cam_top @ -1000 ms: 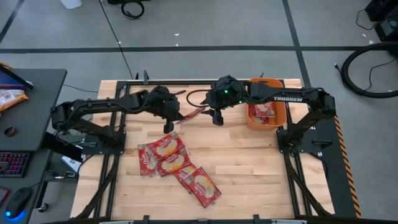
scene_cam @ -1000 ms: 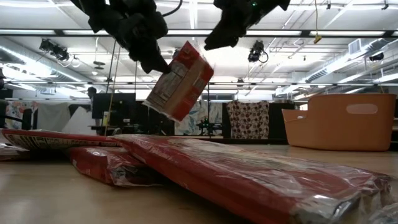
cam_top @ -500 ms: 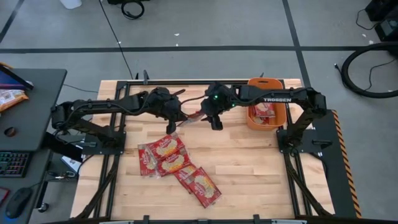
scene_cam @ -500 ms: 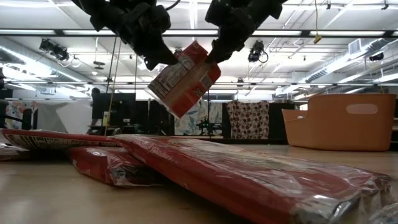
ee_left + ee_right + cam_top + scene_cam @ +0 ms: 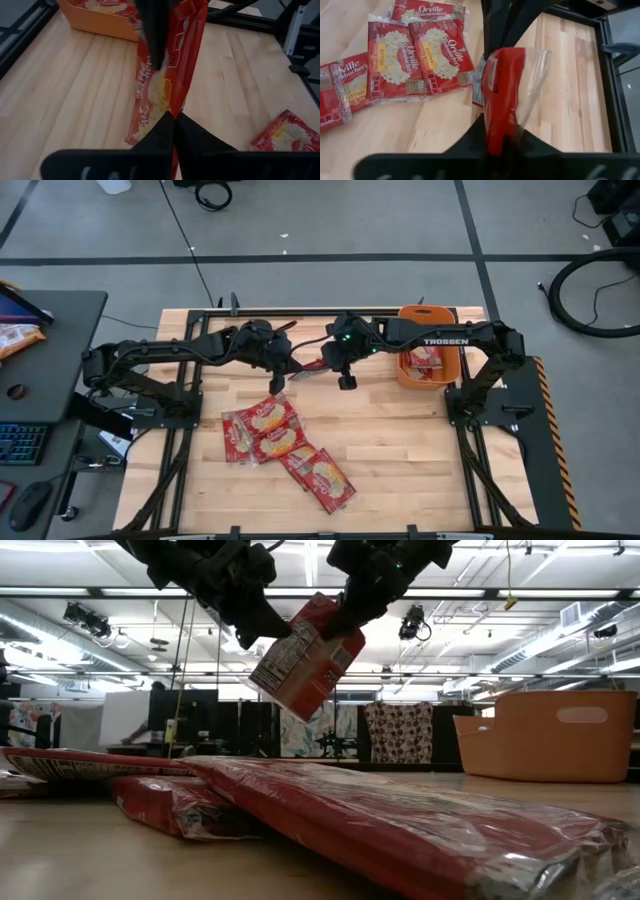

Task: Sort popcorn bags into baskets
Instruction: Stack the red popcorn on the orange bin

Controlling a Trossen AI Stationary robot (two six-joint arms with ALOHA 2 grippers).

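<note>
One red popcorn bag (image 5: 305,662) hangs in the air between my two grippers, over the far middle of the table (image 5: 312,364). My left gripper (image 5: 172,119) is shut on one end of it and my right gripper (image 5: 501,136) is shut on the opposite end. In the high view the left gripper (image 5: 289,368) is to the bag's left and the right gripper (image 5: 340,367) to its right. Several more popcorn bags (image 5: 280,445) lie flat and overlapping on the table's near middle. The orange basket (image 5: 447,365) stands at the far right with bags inside. My left gripper pinches the bag's left end (image 5: 166,106) between its two fingers, slanting down from the table's left. The bag runs away from the fingers, lifted clear of the table and tilted. My right gripper pinches the bag's right end (image 5: 499,117) between its two fingers, coming from the table's right and above. In the low view its fingers sit at the bag's upper corner (image 5: 338,622), and the bag hangs below them.
The basket's wall (image 5: 545,735) rises at the right of the low view. Bare wood (image 5: 410,450) lies between the pile and the right arm's base. A dark desk with a keyboard (image 5: 40,380) stands beyond the table's left edge.
My right gripper has moved toward the table's left, reached the hanging bag and taken hold of its right end. The bag, held all along by my left gripper, has risen a little and shifted slightly toward the right.
</note>
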